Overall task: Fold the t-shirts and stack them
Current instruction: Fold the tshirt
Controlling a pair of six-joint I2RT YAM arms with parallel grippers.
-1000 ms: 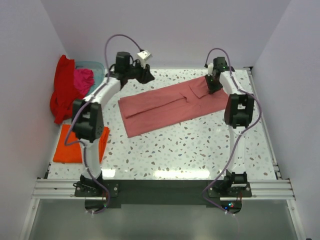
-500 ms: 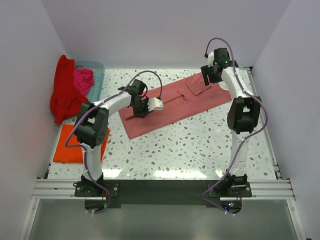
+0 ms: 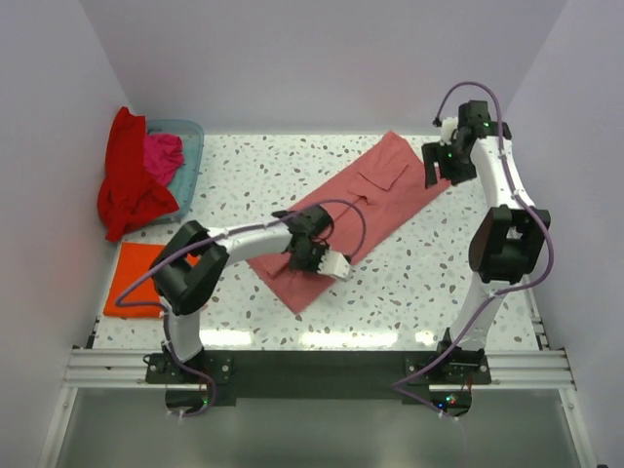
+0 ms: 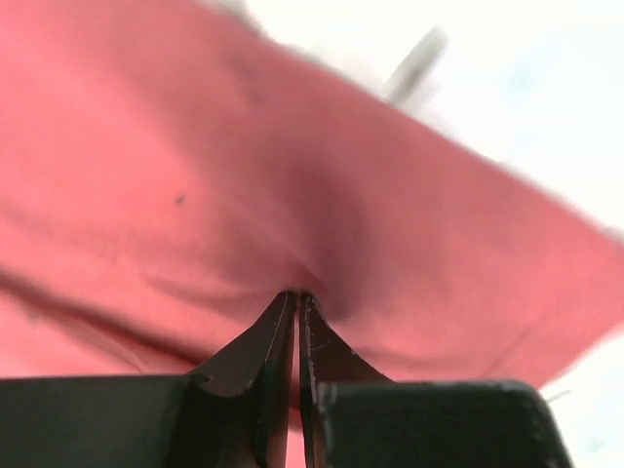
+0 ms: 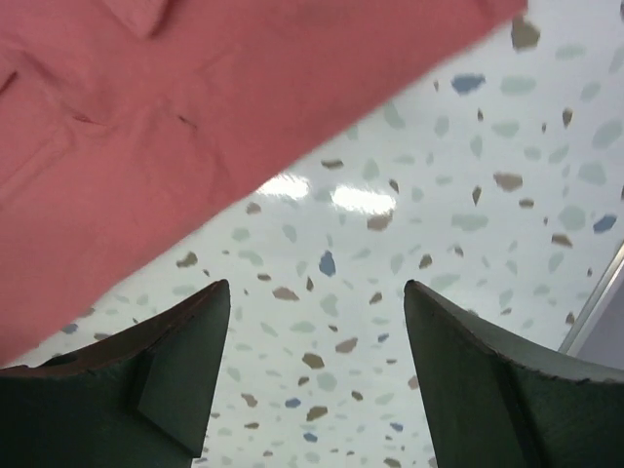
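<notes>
A dusty rose-pink t-shirt (image 3: 366, 200) lies folded lengthwise in a long band, running diagonally from the table's back right to its middle front. My left gripper (image 3: 304, 255) is shut on its near lower end; the left wrist view shows the fingers pinching pink cloth (image 4: 292, 195). My right gripper (image 3: 434, 171) is open and empty, above the table just beside the shirt's far right end; the pink shirt (image 5: 195, 107) fills the upper left of its wrist view. A folded bright orange t-shirt (image 3: 136, 278) lies at the front left.
A pale blue basket (image 3: 187, 146) at the back left holds a magenta t-shirt (image 3: 162, 154), with a red t-shirt (image 3: 127, 185) draped over its side. White walls enclose the speckled table (image 3: 419, 283). A metal rail (image 3: 541, 322) runs along the right edge.
My left gripper has dragged the shirt's left end forward and right, swinging the band from nearly level to steeply diagonal. My right gripper has let go, opened and moved right and up.
</notes>
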